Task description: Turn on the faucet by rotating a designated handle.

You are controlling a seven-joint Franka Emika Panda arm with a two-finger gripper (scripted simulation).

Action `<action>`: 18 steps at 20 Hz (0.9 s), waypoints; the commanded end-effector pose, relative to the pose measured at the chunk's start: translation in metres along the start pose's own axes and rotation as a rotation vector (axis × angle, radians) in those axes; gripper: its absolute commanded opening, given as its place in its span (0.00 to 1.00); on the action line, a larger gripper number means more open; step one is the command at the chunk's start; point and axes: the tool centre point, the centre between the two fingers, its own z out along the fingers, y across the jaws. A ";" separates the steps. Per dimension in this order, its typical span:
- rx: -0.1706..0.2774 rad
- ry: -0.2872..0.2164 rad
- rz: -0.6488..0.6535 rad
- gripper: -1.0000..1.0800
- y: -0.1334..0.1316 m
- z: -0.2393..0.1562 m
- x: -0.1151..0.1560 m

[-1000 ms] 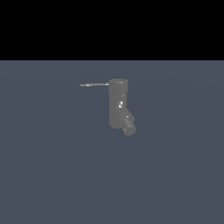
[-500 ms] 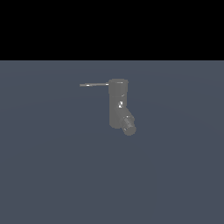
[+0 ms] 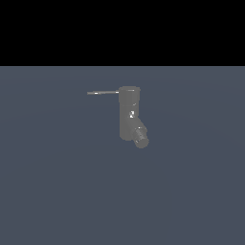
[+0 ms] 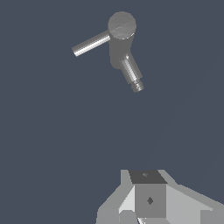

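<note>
The faucet [image 3: 128, 115] is a small dark grey upright cylinder with a flat cap, a tiny white mark and a short angled ribbed spout [image 3: 140, 136]. The thin grey handle [image 3: 102, 93] projects level from its cap toward the exterior view's left. The wrist view looks down on the faucet [image 4: 121, 33], its handle [image 4: 91, 44] and its spout [image 4: 132, 74]. Only grey blocky parts of my gripper [image 4: 148, 192] show at the edge of the wrist view, well apart from the faucet. Whether it is open or shut does not show. The gripper is out of the exterior view.
The faucet stands on a flat blue-grey floor [image 3: 57, 191]. A black band fills the top of the exterior view.
</note>
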 end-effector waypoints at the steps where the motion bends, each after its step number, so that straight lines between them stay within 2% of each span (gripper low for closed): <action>1: 0.000 0.000 0.052 0.00 -0.012 0.012 0.007; 18: 0.000 -0.003 0.398 0.00 -0.084 0.089 0.072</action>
